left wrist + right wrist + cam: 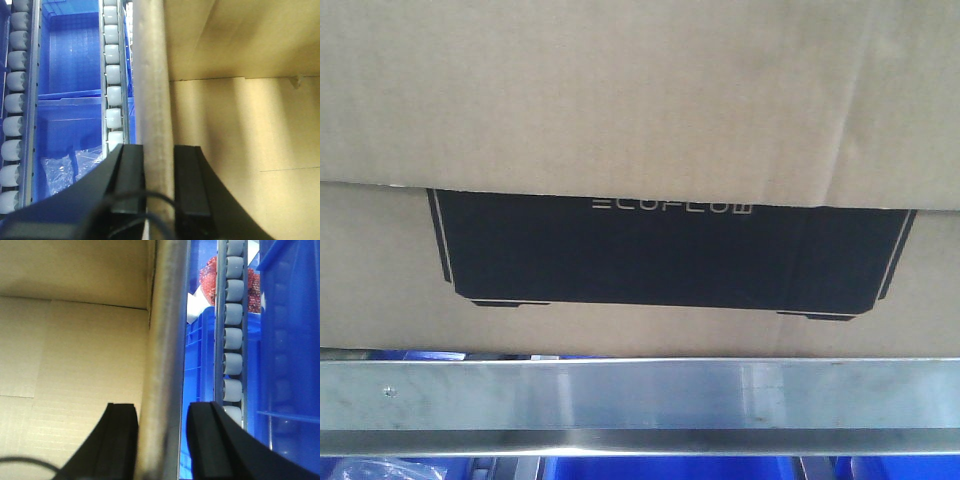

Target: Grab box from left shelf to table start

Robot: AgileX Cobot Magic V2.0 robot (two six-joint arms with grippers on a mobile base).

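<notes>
- The left gripper [159, 155] is clamping its two black fingers [131, 190] onto a thick upright edge of the box [240, 140], both pads pressing against the cardboard.
- Left of that gripper, a roller track [113, 100] of grey wheels is running alongside a blue bin [70, 75].
- In the front view, the box is sitting on the shelf [640, 395], its brown face filling the picture above the brushed silver rail. A small screw [388, 391] is showing near the rail's left end.
- The black panel [670, 260] is facing the camera, with a cardboard flap [620, 90] overhanging the top of the white ECOFLOW lettering [672, 208].
- The right gripper [162, 412] is straddling a pale upright edge beside the box's cardboard. Its jaws are standing apart, with a sliver of blue showing between the edge and the outer finger.
- Right of it, a second roller track [233, 340] is running past another blue bin [290, 365].
</notes>
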